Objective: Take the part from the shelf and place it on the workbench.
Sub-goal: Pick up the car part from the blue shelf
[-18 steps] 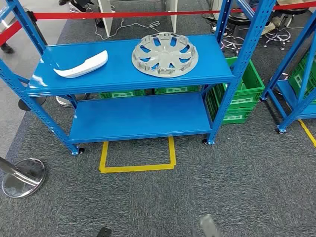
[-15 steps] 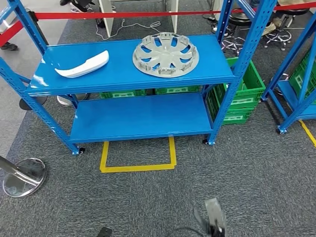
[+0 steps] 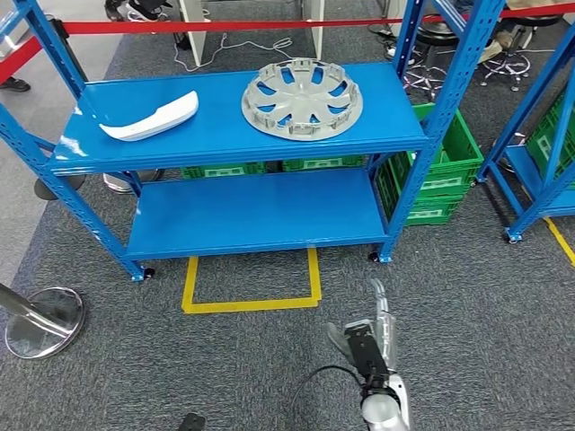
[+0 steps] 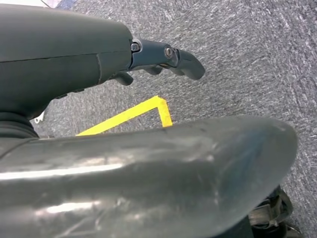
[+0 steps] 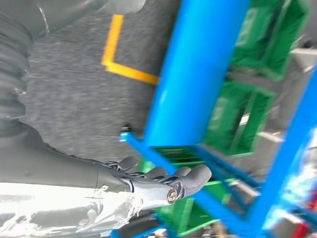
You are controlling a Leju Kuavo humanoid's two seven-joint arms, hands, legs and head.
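**Right hand up, part on shelf**

Right hand (image 3: 371, 346) over the carpet near the shelf (image 3: 230, 135), fingers spread, holding nothing. Left hand (image 4: 164, 57) low, fingers loosely extended, empty. Hubcap (image 3: 302, 98) lies flat top shelf, right; white trim piece (image 3: 150, 118) left of it.

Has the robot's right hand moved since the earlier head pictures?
Yes. The right hand has risen from the picture's bottom edge toward the yellow tape rectangle on the floor.
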